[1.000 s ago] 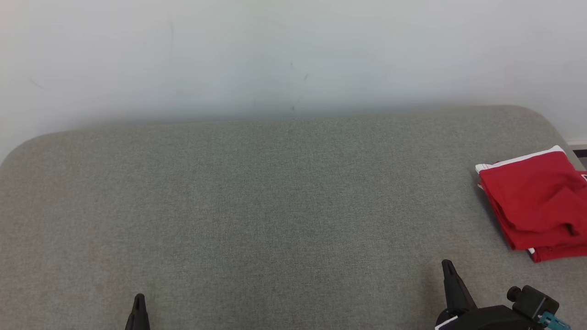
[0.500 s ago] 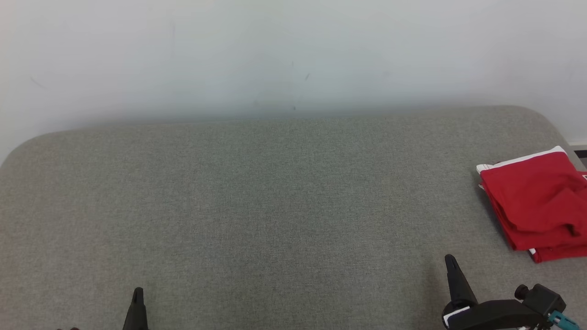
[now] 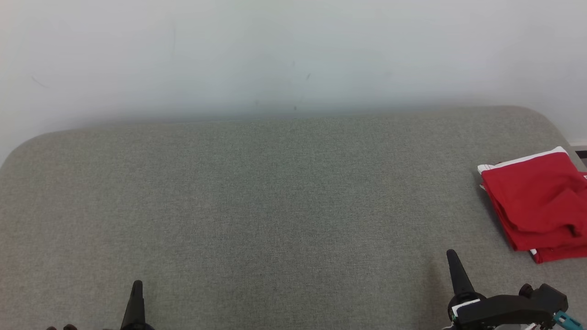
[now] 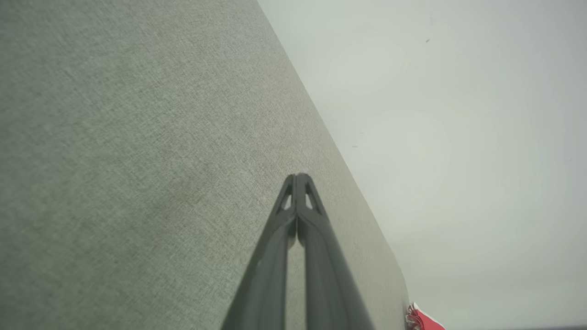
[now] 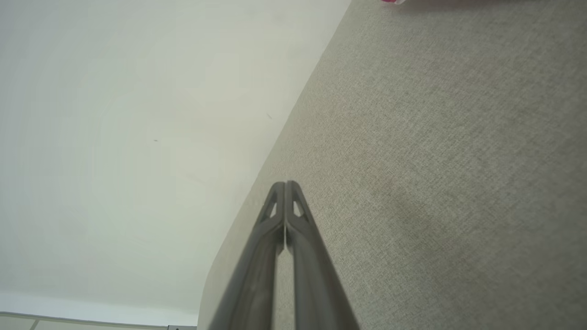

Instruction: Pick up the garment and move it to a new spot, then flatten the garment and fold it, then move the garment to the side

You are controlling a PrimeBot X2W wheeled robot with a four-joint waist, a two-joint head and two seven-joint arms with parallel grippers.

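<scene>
Red garment point(image 3: 536, 201) beyond right pincer point(image 3: 451, 256).

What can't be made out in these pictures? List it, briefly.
- Red garment: its right part is cut off by the head view's right edge; garment type unclear.
- Same garment, left wrist view: a sliver at the bottom edge, too small to read.
- Left gripper: body cut off by the head view's bottom edge.
- Dark specks at the head view's lower left: too small to identify.
</scene>
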